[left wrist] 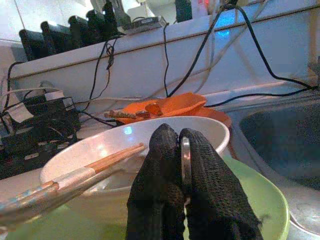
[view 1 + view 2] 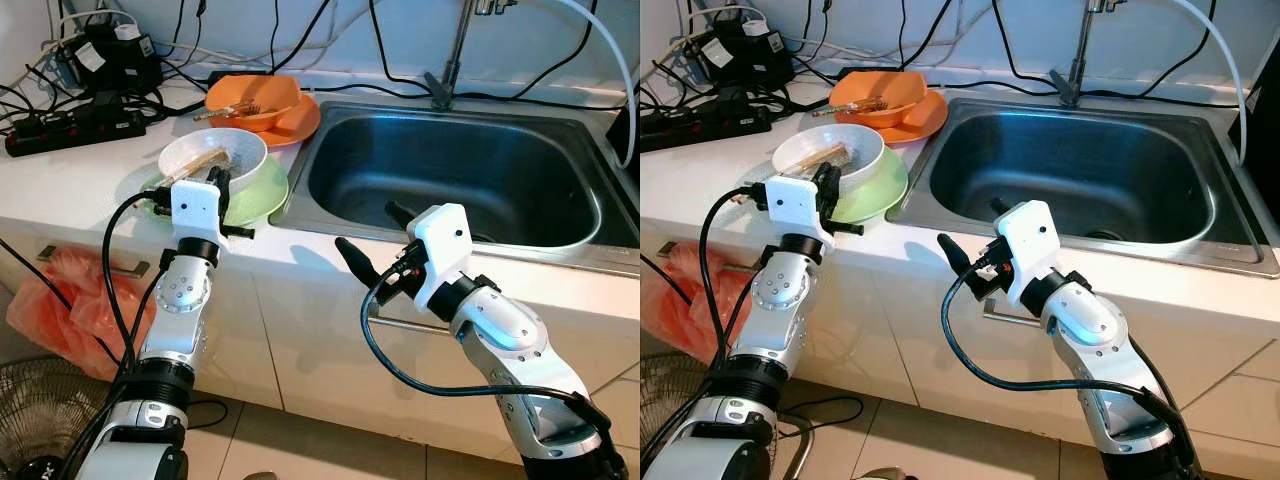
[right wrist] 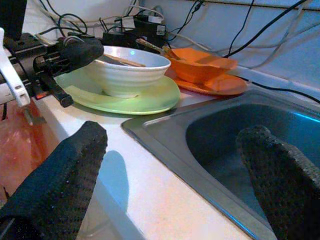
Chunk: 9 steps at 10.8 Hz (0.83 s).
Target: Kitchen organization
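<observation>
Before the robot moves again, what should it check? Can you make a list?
1. Left hand shut on a thin metal utensil: ok.
2. Which utensil it is: cannot tell.
3. White bowl sits steady on the green plate: ok.
4. Chopsticks rest in the bowl: ok.
5. Right hand open and holding nothing, over the sink front edge: ok.
6. Sink basin has room for dishes: ok.

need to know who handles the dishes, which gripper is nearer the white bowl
Left. The left gripper is at the white bowl's near rim, fingers shut on something thin. The right gripper hangs open at the sink's front edge, well off to the side.
</observation>
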Available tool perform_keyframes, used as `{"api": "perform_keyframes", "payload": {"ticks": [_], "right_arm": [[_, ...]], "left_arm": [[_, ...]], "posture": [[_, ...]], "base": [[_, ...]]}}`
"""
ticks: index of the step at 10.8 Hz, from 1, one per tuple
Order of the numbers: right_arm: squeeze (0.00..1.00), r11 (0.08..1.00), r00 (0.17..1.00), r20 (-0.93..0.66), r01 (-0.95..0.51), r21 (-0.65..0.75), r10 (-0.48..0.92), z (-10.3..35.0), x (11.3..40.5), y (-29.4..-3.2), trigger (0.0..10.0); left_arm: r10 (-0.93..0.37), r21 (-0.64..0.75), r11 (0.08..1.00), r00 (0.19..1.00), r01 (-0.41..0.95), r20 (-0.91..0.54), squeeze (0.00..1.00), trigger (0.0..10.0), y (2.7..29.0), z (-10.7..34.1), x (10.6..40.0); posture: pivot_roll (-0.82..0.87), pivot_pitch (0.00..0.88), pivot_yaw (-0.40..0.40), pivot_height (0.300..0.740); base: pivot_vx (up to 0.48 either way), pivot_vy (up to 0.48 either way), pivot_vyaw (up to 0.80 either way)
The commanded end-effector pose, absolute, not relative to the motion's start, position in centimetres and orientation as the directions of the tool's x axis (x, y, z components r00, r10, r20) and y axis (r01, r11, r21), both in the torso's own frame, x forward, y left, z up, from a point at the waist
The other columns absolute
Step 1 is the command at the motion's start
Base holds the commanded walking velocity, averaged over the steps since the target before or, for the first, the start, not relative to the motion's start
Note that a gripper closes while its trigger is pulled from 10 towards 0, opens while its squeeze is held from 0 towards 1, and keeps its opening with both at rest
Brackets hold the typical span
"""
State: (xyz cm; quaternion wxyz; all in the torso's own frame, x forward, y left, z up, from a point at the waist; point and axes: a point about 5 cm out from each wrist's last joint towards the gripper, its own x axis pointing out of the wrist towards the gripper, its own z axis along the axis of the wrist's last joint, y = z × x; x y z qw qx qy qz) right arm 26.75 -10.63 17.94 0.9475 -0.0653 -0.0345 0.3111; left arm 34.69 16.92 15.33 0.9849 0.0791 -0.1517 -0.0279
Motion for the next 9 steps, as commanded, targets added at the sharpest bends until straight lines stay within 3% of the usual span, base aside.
{"api": "perform_keyframes", "payload": {"ticks": [1,5,9], "right_arm": [[0.0,0.8,0.806,0.04,-0.579,-0.158,0.591,18.2,26.7,-10.6,10.0],[0.0,0.805,0.811,0.046,-0.571,-0.16,0.584,18.3,26.8,-10.6,10.0],[0.0,0.838,0.84,0.067,-0.524,-0.153,0.538,18.4,27.6,-11.0,10.0]], "left_arm": [[-0.093,0.163,0.986,0.944,0.042,0.317,0.0,0.0,16.7,16.5,35.2],[-0.112,0.091,0.992,0.926,0.085,0.361,0.0,0.0,16.6,19.5,35.6],[-0.19,0.071,0.981,0.817,0.181,0.545,0.0,0.0,13.7,24.8,34.5]], "posture": [[0.08,0.007,0.042,0.74],[0.09,0.007,0.04,0.74],[0.09,0.0,0.036,0.74]], "base": [[0.0,0.0,0.0],[0.0,0.0,0.0],[0.0,0.0,0.0]]}}
